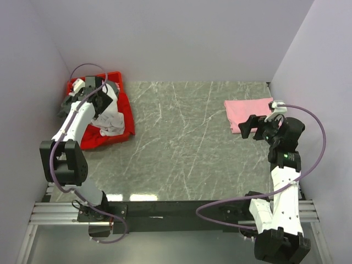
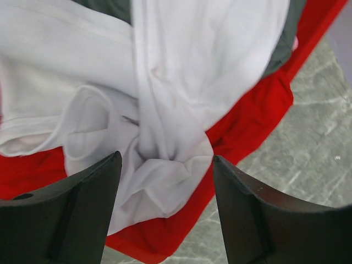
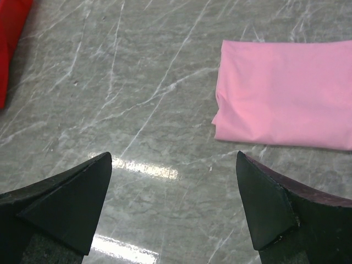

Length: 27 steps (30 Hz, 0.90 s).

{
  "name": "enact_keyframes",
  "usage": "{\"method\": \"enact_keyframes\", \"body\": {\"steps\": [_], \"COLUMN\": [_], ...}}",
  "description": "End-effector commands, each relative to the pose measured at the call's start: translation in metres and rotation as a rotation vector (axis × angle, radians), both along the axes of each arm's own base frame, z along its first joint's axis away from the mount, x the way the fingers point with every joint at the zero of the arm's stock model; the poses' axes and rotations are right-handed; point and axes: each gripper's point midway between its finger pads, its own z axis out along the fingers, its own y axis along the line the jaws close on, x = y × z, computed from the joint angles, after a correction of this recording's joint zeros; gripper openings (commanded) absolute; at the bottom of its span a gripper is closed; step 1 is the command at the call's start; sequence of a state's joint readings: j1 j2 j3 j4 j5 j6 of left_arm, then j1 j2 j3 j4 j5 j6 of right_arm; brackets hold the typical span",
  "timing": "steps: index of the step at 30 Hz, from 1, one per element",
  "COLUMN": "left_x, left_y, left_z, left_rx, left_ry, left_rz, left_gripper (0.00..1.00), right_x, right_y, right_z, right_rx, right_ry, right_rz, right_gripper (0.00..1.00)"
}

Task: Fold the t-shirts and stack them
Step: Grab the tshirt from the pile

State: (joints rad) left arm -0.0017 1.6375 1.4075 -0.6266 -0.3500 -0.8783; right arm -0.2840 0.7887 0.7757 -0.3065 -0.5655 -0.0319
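A crumpled white t-shirt [image 1: 111,119] lies in a red bin [image 1: 126,108] at the table's left, hanging toward the bin's near rim. In the left wrist view the white t-shirt [image 2: 165,99] bunches between the fingers, over the red bin [image 2: 250,118]. My left gripper [image 1: 100,100] hovers over it, open and empty; in its own view the left gripper [image 2: 165,181] straddles a white fold. The pink t-shirt [image 1: 247,113] lies folded flat at the right. My right gripper [image 1: 248,127] is open and empty just before its near edge. In the right wrist view the pink t-shirt [image 3: 286,102] lies beyond the right gripper [image 3: 173,165].
Dark grey cloth [image 2: 286,38] lies under the white shirt in the bin. The grey marble table [image 1: 181,143] stretches between bin and pink shirt. White walls close in the left, back and right sides.
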Motion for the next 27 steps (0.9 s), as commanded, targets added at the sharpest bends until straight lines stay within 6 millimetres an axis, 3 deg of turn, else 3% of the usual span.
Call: {"method": "enact_keyframes", "body": {"steps": [1,8,14,16,21,23,24,26,27], "left_x": [-0.018,-0.033,-0.052,-0.051,-0.046,-0.037,-0.035,-0.03,-0.025], "left_y": [0.022,0.029,0.03,0.026,0.042,0.045,0.046,0.047,0.047], "left_z": [0.026,0.028,0.033,0.026,0.0,-0.006,-0.006,-0.003,0.002], "left_rx": [0.058,0.081,0.077,0.064,0.044,0.028,0.029,0.026,0.033], "left_ry": [-0.047,-0.026,-0.019,-0.033,0.04,0.028,0.019,-0.006,-0.028], "left_rz": [0.145,0.189,0.209,0.185,0.222,0.222,0.219,0.207,0.192], "left_gripper": [0.73,0.73,0.81,0.81,0.74,0.69,0.57,0.48,0.34], "right_x": [0.0,0.002,0.002,0.003,0.003,0.003,0.003,0.003,0.003], "right_y": [0.001,0.001,0.001,0.0,0.001,0.001,0.0,0.0,0.0], "right_z": [0.012,0.008,0.008,0.006,0.004,0.003,0.003,0.003,0.004], "right_rx": [-0.012,-0.005,-0.005,-0.003,0.0,-0.004,-0.003,-0.005,-0.006], "right_ry": [-0.031,-0.016,-0.013,-0.009,0.003,0.004,0.005,0.003,0.002], "right_rz": [0.015,0.014,0.011,0.009,0.016,0.015,0.012,0.01,0.01], "right_gripper": [1.0,1.0,1.0,1.0,1.0,1.0,1.0,1.0,1.0]}}
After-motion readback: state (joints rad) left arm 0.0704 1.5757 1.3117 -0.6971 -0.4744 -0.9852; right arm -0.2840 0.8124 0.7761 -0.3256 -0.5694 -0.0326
